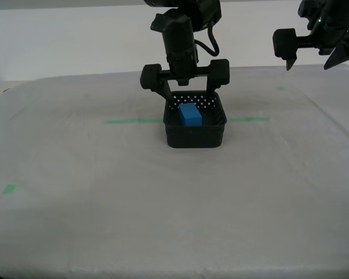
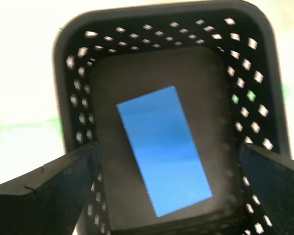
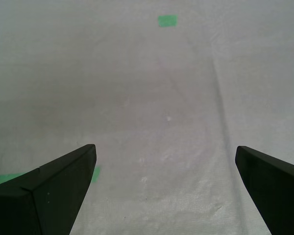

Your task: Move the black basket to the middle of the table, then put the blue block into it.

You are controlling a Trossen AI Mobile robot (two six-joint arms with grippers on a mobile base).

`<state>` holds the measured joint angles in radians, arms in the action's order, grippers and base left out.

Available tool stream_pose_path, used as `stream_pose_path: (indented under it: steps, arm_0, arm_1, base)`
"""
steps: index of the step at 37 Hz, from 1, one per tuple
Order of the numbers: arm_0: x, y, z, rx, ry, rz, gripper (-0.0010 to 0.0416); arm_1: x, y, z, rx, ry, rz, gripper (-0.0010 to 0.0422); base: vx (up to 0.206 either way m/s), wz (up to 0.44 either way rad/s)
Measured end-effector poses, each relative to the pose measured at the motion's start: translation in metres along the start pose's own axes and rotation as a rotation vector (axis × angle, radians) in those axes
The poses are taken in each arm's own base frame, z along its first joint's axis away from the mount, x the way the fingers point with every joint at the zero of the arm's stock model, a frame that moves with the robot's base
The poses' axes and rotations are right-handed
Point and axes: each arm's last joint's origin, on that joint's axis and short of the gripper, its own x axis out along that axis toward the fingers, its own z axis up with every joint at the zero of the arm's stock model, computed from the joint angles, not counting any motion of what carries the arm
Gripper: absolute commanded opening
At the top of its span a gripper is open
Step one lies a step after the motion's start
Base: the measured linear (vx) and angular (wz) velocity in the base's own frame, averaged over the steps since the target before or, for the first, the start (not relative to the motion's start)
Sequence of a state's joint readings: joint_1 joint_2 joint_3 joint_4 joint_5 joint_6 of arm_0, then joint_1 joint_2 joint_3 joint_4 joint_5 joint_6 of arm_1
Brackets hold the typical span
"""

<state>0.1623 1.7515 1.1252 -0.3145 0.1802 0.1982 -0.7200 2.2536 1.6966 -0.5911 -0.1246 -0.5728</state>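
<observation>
Blue block (image 1: 190, 114) lying in the black basket (image 1: 195, 135), my second gripper (image 1: 187, 88) spread wide above it, my first gripper (image 1: 314, 57) spread wide over bare table (image 1: 104, 197).

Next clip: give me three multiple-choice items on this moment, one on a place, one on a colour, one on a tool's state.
1. Where is the blue block?
A. inside the black basket
B. on the cloth beside it
C. in a tool

2. What colour is the tape line?
A. red
B. green
C. yellow

3. My second gripper is:
A. shut on the block
B. shut on the basket wall
C. open

Key: A, the block lies on the basket floor; B, green strip on the table; C, the tool's jaws are spread above the basket.
</observation>
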Motion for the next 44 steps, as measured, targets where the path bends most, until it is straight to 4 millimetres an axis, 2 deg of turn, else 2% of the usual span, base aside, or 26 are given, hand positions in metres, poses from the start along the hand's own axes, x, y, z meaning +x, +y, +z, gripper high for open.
stream_pose_path:
  steps: [3, 5, 8, 26, 36, 44]
  arm_0:
    - [0.0, 0.0, 0.0, 0.0, 0.0, 0.0, 0.0399]
    - [0.0, 0.001, 0.0, -0.001, 0.0, 0.0, 0.0399]
    - [0.0, 0.0, 0.0, -0.001, 0.0, 0.0, 0.0399]
    - [0.0, 0.001, 0.0, -0.001, 0.0, 0.0, 0.0399]
    - [0.0, 0.0, 0.0, -0.001, 0.0, 0.0, 0.0398]
    - [0.0, 0.001, 0.0, -0.001, 0.0, 0.0, 0.0398]
  arm_1:
    - [0.0, 0.0, 0.0, 0.004, 0.005, -0.018, 0.0408]
    - [0.0, -0.001, 0.001, 0.024, -0.002, -0.025, 0.0395]
    - [0.0, -0.001, 0.002, 0.048, -0.013, -0.033, 0.0406]
    - [-0.001, 0.001, 0.006, 0.063, -0.009, -0.065, 0.0401]
    - [-0.014, 0.006, 0.022, 0.067, -0.049, -0.081, 0.0401]
    - [-0.024, 0.022, 0.033, 0.045, -0.042, -0.053, 0.0401]
  base:
    - [0.0, 0.0]
    - [0.0, 0.0]
    - [0.0, 0.0]
    - [0.0, 0.0]
    - [0.0, 0.0]
    - [0.0, 0.0]
